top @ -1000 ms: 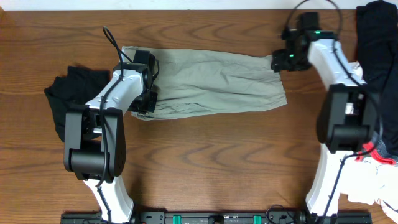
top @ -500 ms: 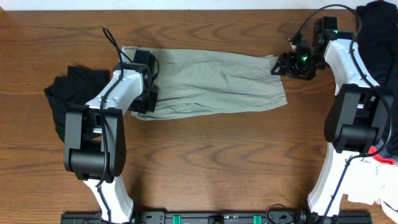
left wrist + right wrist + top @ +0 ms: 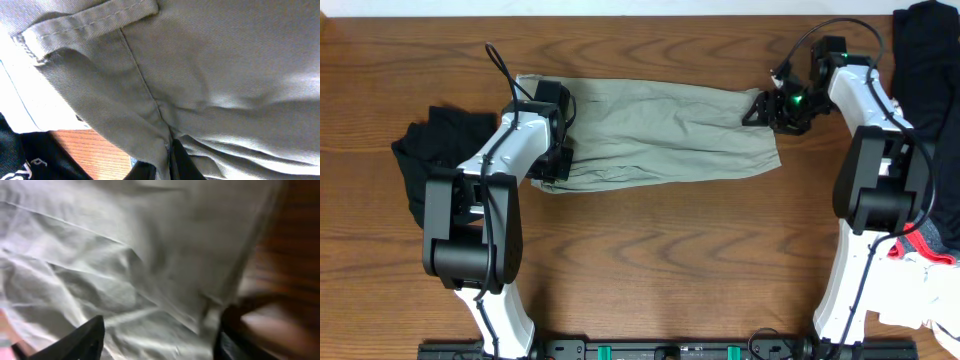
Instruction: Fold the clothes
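Observation:
The khaki-green shorts (image 3: 660,135) lie spread flat across the far middle of the table. My left gripper (image 3: 552,150) is at their left end, shut on a fold of the khaki fabric (image 3: 165,150), which fills the left wrist view. My right gripper (image 3: 760,108) is open at the shorts' upper right corner, its fingers (image 3: 160,340) spread wide over the cloth (image 3: 125,255). A black garment (image 3: 435,150) lies crumpled at the left. Another black garment (image 3: 925,60) lies at the far right, with red-grey (image 3: 915,240) and white (image 3: 920,290) clothes below it.
The right arm's base stands at the near edge, left of the pile of clothes at the right edge. Bare wood tabletop (image 3: 660,260) runs along the near side between the two arm bases.
My right gripper moved slightly left and toward the near side at the shorts' upper right corner. The left arm and the shorts have not moved.

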`<state>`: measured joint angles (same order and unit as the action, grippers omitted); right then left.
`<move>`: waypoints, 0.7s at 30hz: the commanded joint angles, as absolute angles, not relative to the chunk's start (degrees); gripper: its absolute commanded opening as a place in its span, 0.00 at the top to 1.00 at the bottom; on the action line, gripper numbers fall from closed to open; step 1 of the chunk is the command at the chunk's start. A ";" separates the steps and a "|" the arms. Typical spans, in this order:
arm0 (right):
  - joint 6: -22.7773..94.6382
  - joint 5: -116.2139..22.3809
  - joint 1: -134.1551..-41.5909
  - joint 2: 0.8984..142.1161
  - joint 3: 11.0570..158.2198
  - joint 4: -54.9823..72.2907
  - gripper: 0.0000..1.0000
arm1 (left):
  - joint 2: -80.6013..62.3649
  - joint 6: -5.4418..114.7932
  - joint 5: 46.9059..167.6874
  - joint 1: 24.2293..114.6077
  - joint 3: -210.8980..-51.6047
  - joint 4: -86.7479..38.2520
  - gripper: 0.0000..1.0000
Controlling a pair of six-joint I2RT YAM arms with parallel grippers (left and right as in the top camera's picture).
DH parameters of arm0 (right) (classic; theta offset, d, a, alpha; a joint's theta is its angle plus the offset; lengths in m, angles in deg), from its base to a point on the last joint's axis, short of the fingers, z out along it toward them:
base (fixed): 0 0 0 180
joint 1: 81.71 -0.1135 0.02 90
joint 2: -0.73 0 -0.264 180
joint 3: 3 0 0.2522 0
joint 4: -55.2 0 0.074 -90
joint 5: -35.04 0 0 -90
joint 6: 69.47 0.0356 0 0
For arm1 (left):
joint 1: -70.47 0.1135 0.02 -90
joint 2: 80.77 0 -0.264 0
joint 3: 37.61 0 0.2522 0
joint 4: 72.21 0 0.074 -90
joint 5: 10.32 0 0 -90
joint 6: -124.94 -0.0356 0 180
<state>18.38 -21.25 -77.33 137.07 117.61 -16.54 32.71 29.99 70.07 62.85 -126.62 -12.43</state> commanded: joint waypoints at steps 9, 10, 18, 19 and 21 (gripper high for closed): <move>18.84 -22.12 -80.74 143.84 115.86 -15.42 0.99 | 32.33 29.59 70.01 62.72 -126.60 -12.67 0.91; 19.12 -22.12 -80.61 143.82 115.88 -15.46 0.99 | 32.33 29.59 70.01 62.72 -126.60 -12.67 0.91; 19.67 -22.45 -75.93 138.25 116.10 -16.62 0.99 | 30.06 29.62 75.89 61.34 -127.64 -12.72 0.75; 19.67 -23.39 -75.03 137.09 116.10 -16.89 0.99 | 29.19 29.62 77.75 60.91 -127.91 -12.76 0.67; 19.65 -25.49 -73.63 135.17 116.10 -17.43 0.99 | 27.20 29.62 80.96 59.90 -128.43 -13.11 0.19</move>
